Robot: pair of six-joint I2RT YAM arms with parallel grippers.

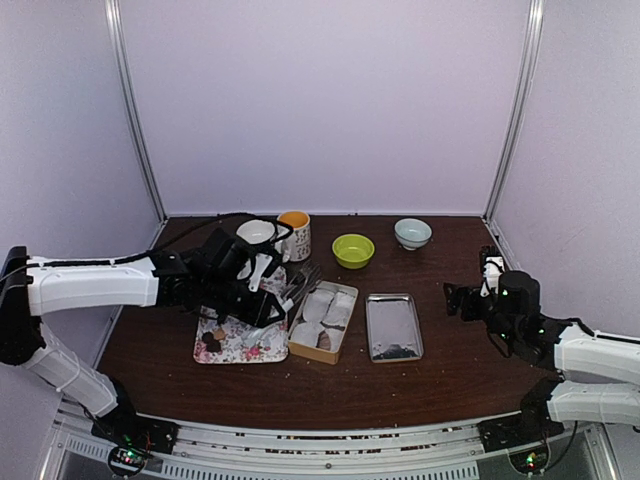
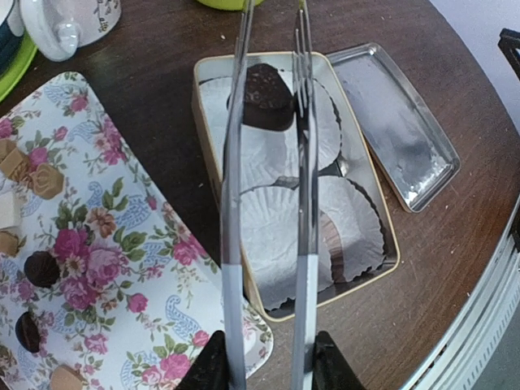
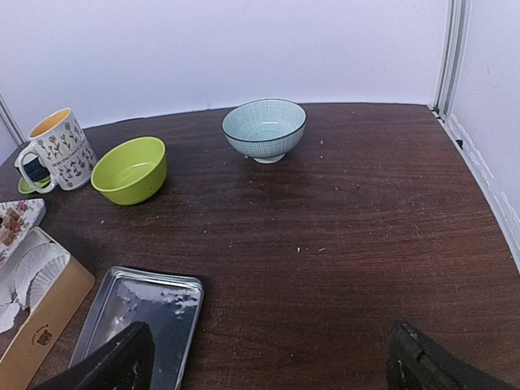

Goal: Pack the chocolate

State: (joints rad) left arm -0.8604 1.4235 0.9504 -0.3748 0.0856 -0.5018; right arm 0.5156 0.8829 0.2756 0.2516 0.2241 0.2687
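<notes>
I'm working inside a booth of pale walls [image 1: 320,100] over a dark wooden tabletop [image 1: 460,262]. Apart from a few crumbs, the tabletop is bare between the crockery at the back and the packing things in the middle. The right pincer [image 3: 272,366] hangs over that bare wood at the right edge, jaws spread wide and holding nothing, well apart from the work. The left arm is therefore the nearer one by far. On its side lies the floral tray [image 2: 138,213], where the loose chocolates [image 2: 41,268] wait, dark and lighter brown, toward the tray's left edge. Just beside the tray is the tan tin [image 2: 197,138], lined with white paper cups [image 2: 268,231], and past it lies a shallow metal tray [image 2: 406,138]. The left pincer [image 2: 266,366] is clamped on the silver tongs [image 2: 231,203], whose long axis runs straight out from it along the tin's length. Pinched between the blades, near their tips, is one dark chocolate lump [image 2: 264,96]. It lies dead ahead of the pincer, over the cup at the tin's far end. I can't tell whether it is touching the paper yet. By my reckoning the next move is mostly downward, followed by a gentle release.
</notes>
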